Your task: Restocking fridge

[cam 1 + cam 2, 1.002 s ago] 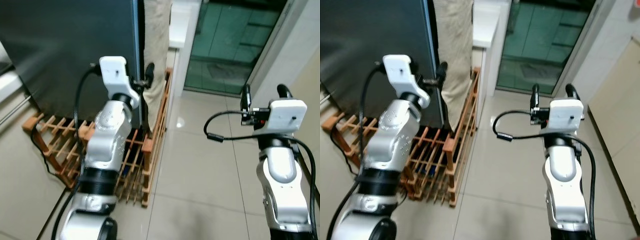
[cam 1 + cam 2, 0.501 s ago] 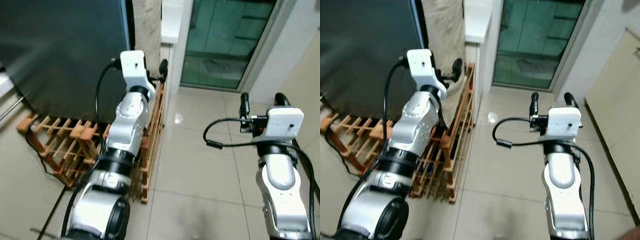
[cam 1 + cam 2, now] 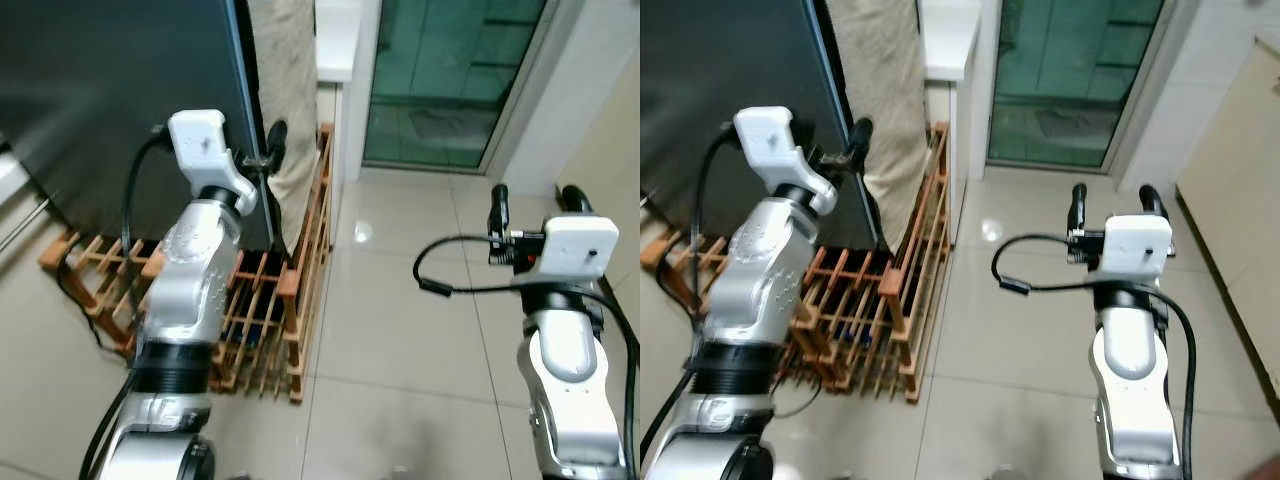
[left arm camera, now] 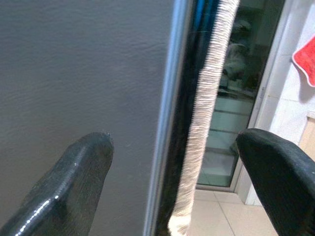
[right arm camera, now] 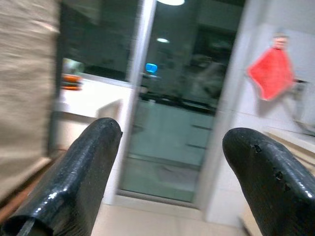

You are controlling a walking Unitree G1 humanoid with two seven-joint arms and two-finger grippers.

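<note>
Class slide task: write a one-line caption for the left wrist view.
Open left gripper straddles the dark fridge door's edge, with beige cloth hanging just behind it.

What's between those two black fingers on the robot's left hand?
The left gripper is open, and the edge of the dark fridge door runs up between its fingers, untouched by either. The left wrist view shows this best.

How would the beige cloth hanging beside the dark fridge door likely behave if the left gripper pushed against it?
The beige cloth hangs nearly flat, but it would probably give way and swing rather than resist. Its woven, rough-looking edge in the left wrist view suggests little slipperiness. The left gripper, fingers open astride the fridge door edge, might snag it.
</note>
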